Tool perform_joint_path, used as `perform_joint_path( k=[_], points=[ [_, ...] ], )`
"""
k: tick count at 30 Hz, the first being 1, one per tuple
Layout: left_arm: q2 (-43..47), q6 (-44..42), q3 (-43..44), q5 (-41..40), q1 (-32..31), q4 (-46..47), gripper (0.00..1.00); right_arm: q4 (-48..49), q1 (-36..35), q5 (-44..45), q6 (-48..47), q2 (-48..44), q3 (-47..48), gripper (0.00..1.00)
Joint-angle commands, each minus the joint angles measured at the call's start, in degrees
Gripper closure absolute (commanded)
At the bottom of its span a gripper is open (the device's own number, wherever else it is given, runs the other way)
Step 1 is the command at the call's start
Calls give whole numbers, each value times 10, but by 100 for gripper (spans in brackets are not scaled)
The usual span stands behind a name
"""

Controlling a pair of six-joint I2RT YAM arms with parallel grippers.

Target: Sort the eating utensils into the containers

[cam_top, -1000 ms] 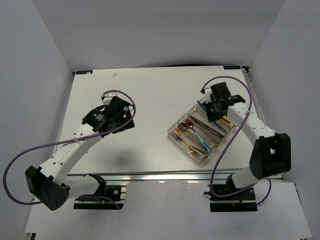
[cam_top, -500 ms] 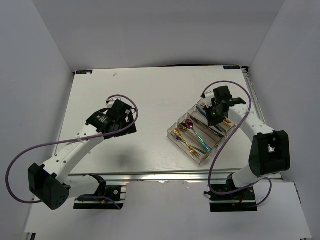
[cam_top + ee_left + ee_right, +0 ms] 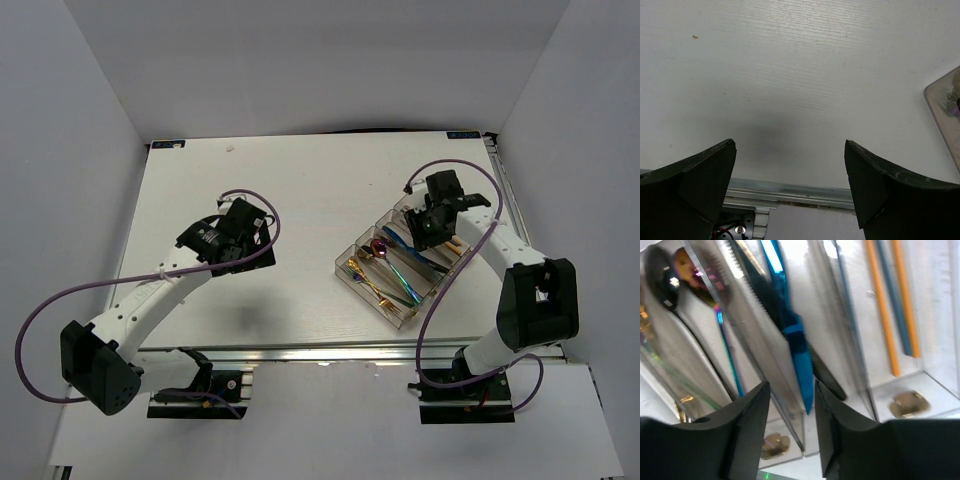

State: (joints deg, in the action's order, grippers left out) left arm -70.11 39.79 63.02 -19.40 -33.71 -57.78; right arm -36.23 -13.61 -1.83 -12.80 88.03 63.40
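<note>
**Operator:** What is the state of the left fingers (image 3: 695, 185)?

**Technician:** They are spread wide and hold nothing. They hang over the bare white surface (image 3: 790, 60). A corner of the organizer tray (image 3: 940, 100) shows at the right edge of the wrist view.

**Operator:** And the right fingers (image 3: 745, 425)?

**Technician:** They are parted by a narrow gap, low over the tray, and do not pinch anything. A blue knife (image 3: 790, 315) lies in the compartment below that gap. Whether its tip touches a finger cannot be told.

**Operator:** Where are the other utensils?

**Technician:** They are in the tray, which sits diagonally on the right half of the surface. In the wrist view, a rainbow spoon and a black spoon lie in the compartment left of the knife. The chopsticks (image 3: 880, 300) lie in a compartment to its right.
</note>
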Motion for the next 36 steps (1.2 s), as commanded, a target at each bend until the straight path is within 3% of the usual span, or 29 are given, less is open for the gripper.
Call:
perform_joint_path(
  k=[1,2,3,4,5,10,15,18,22,26,29,36],
  points=[
    [-1,-9,18,-1,-1,13,2,-9,1,72,18,-15,50,53],
    [-4,-12,24,-5,-1,12,2,-22,2,74,25,-16,66,48],
    [-6,-15,30,-8,-1,10,2,-34,2,74,34,-18,104,36],
    [-8,-17,37,-13,-1,7,2,-64,1,78,50,-21,126,14],
    [-12,-22,46,-23,-1,3,2,-75,1,78,84,-29,150,11],
    [-51,-40,160,-139,2,-35,2,-114,1,93,205,-99,245,11],
    [-50,-62,253,-263,3,-25,2,-156,2,93,323,-223,241,11],
    [-7,-73,262,-315,3,10,2,-172,2,93,329,-309,213,11],
    [100,-67,142,-344,3,89,2,-183,2,109,297,-436,179,11],
    [250,-43,19,-349,3,140,2,-229,2,110,261,-493,128,11],
    [298,-55,-35,-328,3,143,2,-271,1,132,246,-510,114,11],
    [269,-49,-30,-330,3,81,2,-269,2,143,234,-524,112,11]
  ],
)
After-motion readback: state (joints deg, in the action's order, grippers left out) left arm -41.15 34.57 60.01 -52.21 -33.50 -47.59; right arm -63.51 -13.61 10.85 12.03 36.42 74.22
